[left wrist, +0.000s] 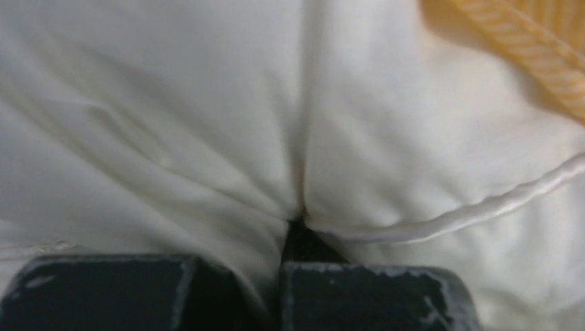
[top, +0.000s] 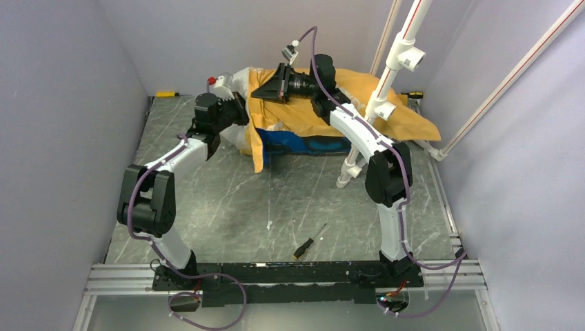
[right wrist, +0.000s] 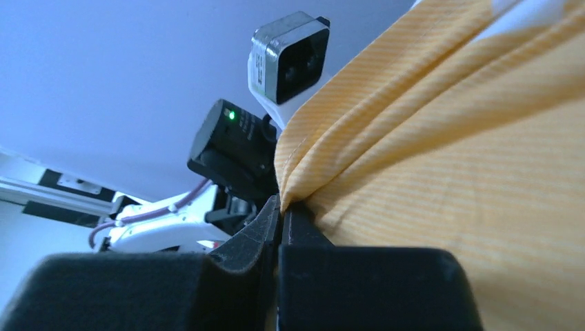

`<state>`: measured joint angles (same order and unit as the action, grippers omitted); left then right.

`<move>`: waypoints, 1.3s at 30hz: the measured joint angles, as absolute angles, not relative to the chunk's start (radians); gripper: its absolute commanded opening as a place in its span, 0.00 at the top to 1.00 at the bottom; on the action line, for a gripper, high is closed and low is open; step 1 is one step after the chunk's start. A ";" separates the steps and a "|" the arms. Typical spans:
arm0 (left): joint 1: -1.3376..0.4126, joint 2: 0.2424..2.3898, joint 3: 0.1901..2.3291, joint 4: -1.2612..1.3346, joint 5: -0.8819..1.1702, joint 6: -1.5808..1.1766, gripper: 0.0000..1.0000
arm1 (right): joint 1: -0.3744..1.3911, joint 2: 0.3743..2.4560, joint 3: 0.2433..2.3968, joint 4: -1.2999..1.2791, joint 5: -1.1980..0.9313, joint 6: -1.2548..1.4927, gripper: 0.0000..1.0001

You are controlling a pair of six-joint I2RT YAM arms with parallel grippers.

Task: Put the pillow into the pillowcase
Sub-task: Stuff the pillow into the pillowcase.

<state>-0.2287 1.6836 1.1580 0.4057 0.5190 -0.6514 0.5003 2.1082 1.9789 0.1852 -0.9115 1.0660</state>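
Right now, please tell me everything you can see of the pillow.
The pillow is white, plump, soft cloth with a piped seam. It lies at the table's far side, its right part covered by the orange-topped case. The left claw pinches a fold of it.

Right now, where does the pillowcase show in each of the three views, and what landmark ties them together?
Top external: the pillowcase lies at far centre, orange side up, with blue showing below.
Left wrist: only an orange striped corner shows, at the upper right.
Right wrist: orange fabric fills the right half, with a fold pinched in the right gripper.
Landmark: the white pillow, left of the case from above, fills the left wrist view.
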 measured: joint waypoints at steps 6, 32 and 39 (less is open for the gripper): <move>-0.304 1.742 1.189 0.489 0.400 -0.567 1.00 | 0.500 2.133 1.988 0.249 -0.966 1.167 0.95; -0.426 1.328 0.963 0.078 0.066 -0.187 1.00 | 0.630 1.724 1.839 -0.297 -0.171 0.328 0.01; -0.429 1.245 0.872 0.071 0.094 -0.123 1.00 | 0.620 1.838 2.022 -0.350 -0.167 0.333 0.13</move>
